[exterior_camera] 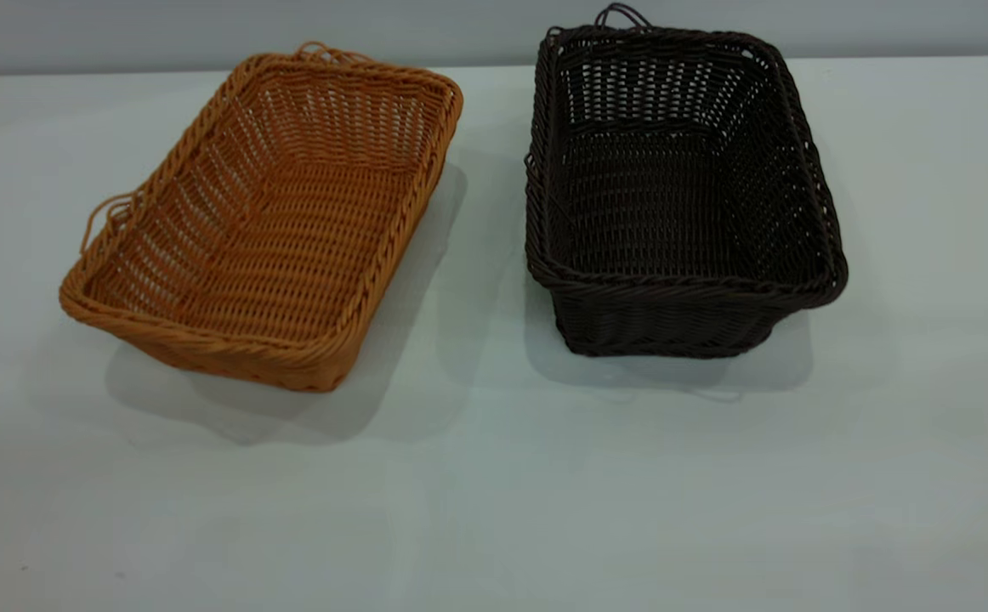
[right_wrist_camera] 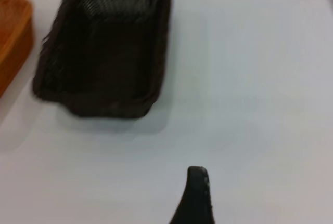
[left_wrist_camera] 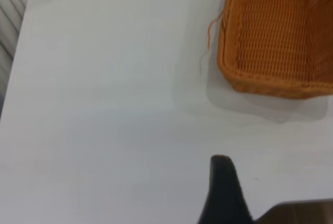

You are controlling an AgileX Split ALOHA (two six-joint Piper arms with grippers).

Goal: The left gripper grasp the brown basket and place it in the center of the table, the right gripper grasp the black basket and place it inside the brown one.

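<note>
The brown basket (exterior_camera: 264,221) stands on the table (exterior_camera: 494,493) at the left, turned at an angle, and is empty. The black basket (exterior_camera: 681,187) stands upright to its right, also empty, with a gap of bare table between them. Neither arm shows in the exterior view. In the left wrist view, a black part of the left gripper (left_wrist_camera: 221,182) shows over bare table, well short of the brown basket (left_wrist_camera: 278,37). In the right wrist view, a black part of the right gripper (right_wrist_camera: 196,193) shows over bare table, short of the black basket (right_wrist_camera: 104,47).
The table's far edge (exterior_camera: 928,58) runs behind the baskets against a grey wall. A wide stretch of bare tabletop lies in front of both baskets. A slatted surface (left_wrist_camera: 10,11) shows beyond the table's edge in the left wrist view.
</note>
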